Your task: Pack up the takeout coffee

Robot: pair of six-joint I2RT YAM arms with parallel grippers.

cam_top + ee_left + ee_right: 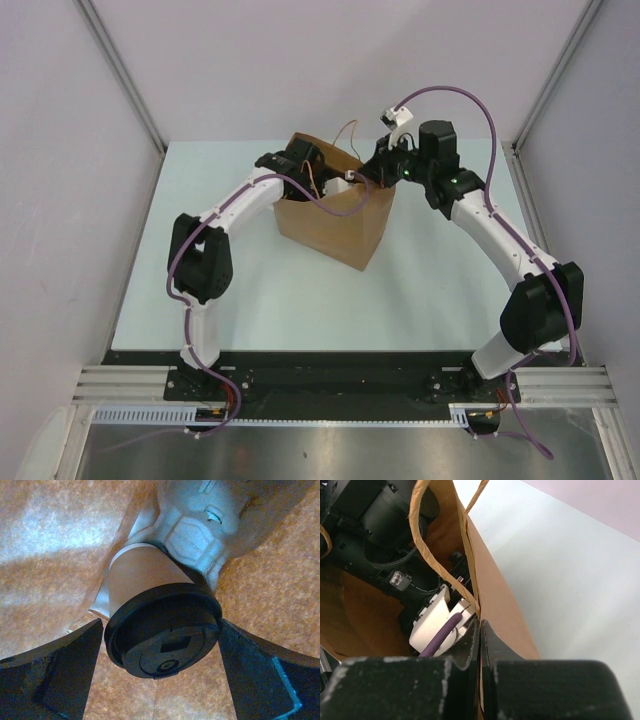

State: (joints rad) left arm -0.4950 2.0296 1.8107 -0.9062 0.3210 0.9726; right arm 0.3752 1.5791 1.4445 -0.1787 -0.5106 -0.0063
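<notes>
One takeout coffee (160, 615) — inside spread left hand (160, 630)

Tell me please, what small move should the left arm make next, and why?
Probably close the left gripper: its fingers stand apart on either side of the takeout coffee, and the right gripper pinches the bag's rim.
</notes>
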